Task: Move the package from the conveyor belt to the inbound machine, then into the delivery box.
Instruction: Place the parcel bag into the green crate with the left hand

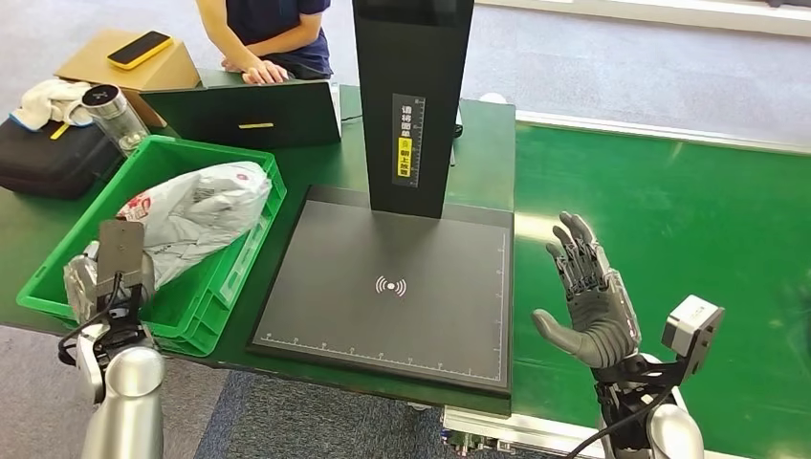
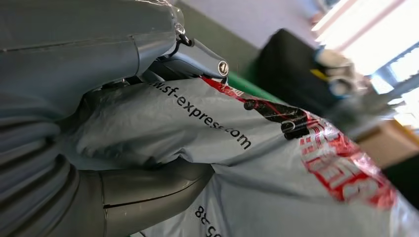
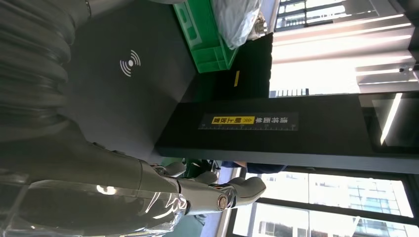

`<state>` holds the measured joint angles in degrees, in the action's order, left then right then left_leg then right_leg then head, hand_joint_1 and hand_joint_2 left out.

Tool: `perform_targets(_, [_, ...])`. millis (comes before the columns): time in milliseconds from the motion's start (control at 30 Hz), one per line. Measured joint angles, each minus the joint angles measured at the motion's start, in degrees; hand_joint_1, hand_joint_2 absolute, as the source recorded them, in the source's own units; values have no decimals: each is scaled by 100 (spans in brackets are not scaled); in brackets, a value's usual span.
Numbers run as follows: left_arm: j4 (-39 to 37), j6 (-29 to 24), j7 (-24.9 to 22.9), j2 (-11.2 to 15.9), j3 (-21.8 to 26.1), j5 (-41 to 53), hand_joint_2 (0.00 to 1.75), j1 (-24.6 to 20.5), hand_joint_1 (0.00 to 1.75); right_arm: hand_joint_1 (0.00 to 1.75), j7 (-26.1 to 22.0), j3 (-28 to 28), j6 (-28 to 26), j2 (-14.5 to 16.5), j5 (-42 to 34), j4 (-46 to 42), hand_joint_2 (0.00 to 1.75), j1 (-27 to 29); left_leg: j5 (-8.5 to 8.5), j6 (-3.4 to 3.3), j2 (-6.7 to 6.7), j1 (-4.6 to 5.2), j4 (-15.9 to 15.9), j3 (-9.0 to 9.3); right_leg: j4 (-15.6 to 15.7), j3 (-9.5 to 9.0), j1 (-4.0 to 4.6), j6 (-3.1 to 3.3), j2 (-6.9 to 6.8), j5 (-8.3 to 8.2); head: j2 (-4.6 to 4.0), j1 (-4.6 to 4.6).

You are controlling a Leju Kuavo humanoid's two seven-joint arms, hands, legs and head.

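Looked like parcel-sorting demo station: green conveyor belt point(image 1: 669, 220), black inbound machine point(image 1: 392, 287) with scan pad and upright column, green delivery box point(image 1: 225, 277), large windows behind.

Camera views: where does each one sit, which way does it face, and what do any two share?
Head view: high, facing down at scanner platform; both arms show.
Left wrist view: behind left hand, which grips grey package.
Right wrist view: behind right hand, facing the platform.
All three share the green bin.
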<state>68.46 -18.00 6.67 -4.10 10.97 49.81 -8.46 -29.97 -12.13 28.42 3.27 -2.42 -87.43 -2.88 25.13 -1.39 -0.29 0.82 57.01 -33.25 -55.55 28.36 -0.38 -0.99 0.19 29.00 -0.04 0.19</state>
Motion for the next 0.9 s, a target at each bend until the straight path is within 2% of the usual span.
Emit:
perform_targets(233, [-753,54,-186,94,595,167,175,-253,175,0,14,0,-8,25,79,-9,175,-12,1,-1,0,4,0,1,1,-5,-4,0,1,-1,-1,1])
perform_targets(367, [-994,73,-188,134,755,265,175,-416,0,0,53,0,-61,37,85,-9,175,-52,1,-1,2,6,0,9,0,-9,-4,0,6,-1,0,1])
perform_targets(433, [-1035,12,-79,134,812,203,175,-442,0,0,72,0,-64,44,85,-9,175,-61,1,0,5,6,0,12,0,-10,-3,0,7,-1,0,-1])
perform_targets(567, [-968,-315,587,80,897,-164,175,-369,0,0,95,0,-64,49,85,-9,175,-57,1,1,7,2,0,11,0,-7,0,1,7,0,0,-1])
perform_targets(633, [-867,-397,762,40,901,-239,175,-310,0,0,96,0,-64,49,85,-10,175,-56,1,1,6,1,0,10,0,-7,1,2,6,1,0,-1])
perform_targets(900, [-660,-424,812,-40,906,-278,175,-225,0,0,98,0,-64,50,85,-13,175,-50,1,0,5,1,0,11,0,-11,-1,2,5,0,0,0])
